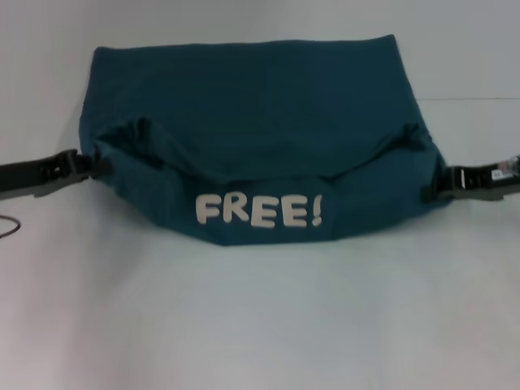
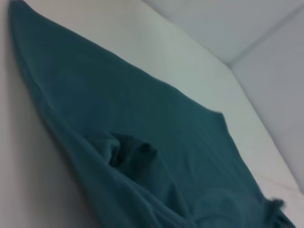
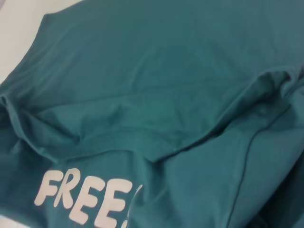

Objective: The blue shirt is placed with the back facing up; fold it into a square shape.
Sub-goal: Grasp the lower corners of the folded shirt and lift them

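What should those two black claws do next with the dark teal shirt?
Probably carry the lifted edge farther toward the far hem and lay it flat. The left gripper and right gripper are at the sides of the dark teal-blue cotton shirt, whose near flap showing white "FREE!" lettering sags unfinished.

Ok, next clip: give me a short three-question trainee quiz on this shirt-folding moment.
1. True or false: the near part of the blue shirt is turned over so that its "FREE!" lettering faces up.
2. Multiple choice: where are the left gripper and the right gripper? A) both above the shirt's far edge; B) one at each side edge of the shirt, level with the fold; C) both parked off the white table.
3. Fill in: the lettering sits near the shirt's ____ edge, the one closest to the robot.

Key: 1 true; 2 B; 3 near.
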Robot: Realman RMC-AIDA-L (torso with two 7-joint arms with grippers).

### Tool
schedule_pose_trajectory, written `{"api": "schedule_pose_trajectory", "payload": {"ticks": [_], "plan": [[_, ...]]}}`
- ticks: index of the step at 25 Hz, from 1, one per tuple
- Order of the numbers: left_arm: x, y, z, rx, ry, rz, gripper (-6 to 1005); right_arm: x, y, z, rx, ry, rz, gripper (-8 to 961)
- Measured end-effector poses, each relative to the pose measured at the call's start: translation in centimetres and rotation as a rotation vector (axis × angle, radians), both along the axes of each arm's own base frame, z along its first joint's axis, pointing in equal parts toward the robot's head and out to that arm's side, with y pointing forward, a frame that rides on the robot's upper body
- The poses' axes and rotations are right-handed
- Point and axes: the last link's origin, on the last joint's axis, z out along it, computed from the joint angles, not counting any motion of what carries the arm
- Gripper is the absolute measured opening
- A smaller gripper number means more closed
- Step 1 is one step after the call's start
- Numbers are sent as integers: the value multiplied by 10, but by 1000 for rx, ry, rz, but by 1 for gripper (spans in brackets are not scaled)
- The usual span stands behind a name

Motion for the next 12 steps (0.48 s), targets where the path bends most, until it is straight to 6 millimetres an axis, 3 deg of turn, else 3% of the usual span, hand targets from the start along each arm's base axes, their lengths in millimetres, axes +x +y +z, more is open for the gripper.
{"api": "schedule_pose_trajectory", "payload": {"ticks": [12], "plan": [[-11,-64,15,-309,-33,-9,42,25,-58,14,-237,73,-68,42]]}}
